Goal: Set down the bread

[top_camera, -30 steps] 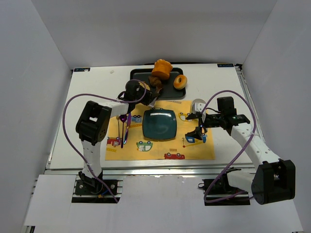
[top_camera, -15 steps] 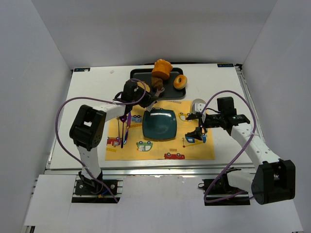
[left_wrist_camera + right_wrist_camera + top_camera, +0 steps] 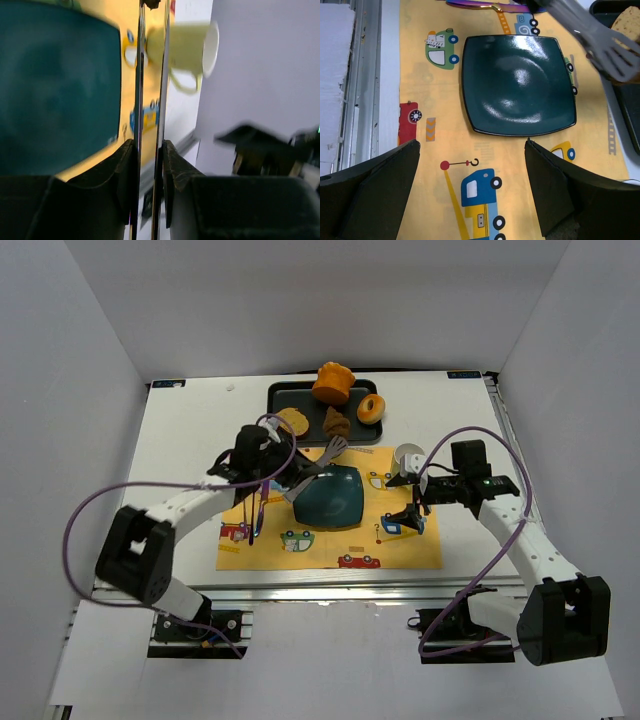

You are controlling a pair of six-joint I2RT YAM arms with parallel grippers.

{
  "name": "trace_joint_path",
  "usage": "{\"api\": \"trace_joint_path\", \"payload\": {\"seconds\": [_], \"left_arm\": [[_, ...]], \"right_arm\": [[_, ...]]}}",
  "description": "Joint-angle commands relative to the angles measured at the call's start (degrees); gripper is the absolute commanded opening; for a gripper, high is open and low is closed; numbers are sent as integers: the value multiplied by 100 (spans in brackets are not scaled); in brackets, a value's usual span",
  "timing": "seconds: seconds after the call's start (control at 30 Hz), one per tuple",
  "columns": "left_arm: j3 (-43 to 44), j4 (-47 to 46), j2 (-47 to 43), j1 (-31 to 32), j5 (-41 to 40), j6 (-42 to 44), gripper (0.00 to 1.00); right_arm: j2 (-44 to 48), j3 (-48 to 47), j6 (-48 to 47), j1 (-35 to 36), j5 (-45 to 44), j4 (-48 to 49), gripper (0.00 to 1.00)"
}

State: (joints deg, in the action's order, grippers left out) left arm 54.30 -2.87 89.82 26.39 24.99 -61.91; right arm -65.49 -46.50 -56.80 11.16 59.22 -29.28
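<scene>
The bread, a small dark brown croissant (image 3: 337, 423), is held up off the black tray (image 3: 283, 393) at the back, between a tan toast slice (image 3: 292, 421) and a donut (image 3: 371, 408). My left gripper (image 3: 290, 478) (image 3: 150, 150) is shut on metal tongs (image 3: 330, 451) (image 3: 139, 75). Their flat tips (image 3: 602, 42) hold the croissant over the far edge of the dark teal plate (image 3: 328, 496) (image 3: 520, 85), short of the tray. My right gripper (image 3: 413, 505) (image 3: 471, 145) stands open over the yellow placemat (image 3: 330, 545), right of the plate, with nothing in it.
A tall orange bun (image 3: 332, 383) stands on the tray behind the croissant. A pale cup (image 3: 408, 457) (image 3: 182, 47) stands upright at the mat's far right corner. Iridescent cutlery (image 3: 255, 508) lies on the mat left of the plate.
My left arm has swung back from the tray, elbow dropping leftward, and the tongs have come away toward the plate. The croissant has moved off with them. The right arm barely moved.
</scene>
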Motion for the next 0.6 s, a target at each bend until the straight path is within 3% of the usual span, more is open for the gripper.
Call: {"api": "trace_joint_path", "payload": {"seconds": [0.0,0.17,0.3,0.57], "left_arm": [[-481,565,-1096,15,418,706,0],[-1516,1244,-2475,24,690,944,0],[-1949,1614,-2943,24,770,988,0],[-2020,1826,-2725,50,709,1295,4]], "right_arm": [[90,-280,-227,-70,186,-183,89],[19,-342,-253,-79,230,-192,89],[-69,-447,-244,-79,274,-245,89],[-148,-632,-271,-79,283,-412,89]]}}
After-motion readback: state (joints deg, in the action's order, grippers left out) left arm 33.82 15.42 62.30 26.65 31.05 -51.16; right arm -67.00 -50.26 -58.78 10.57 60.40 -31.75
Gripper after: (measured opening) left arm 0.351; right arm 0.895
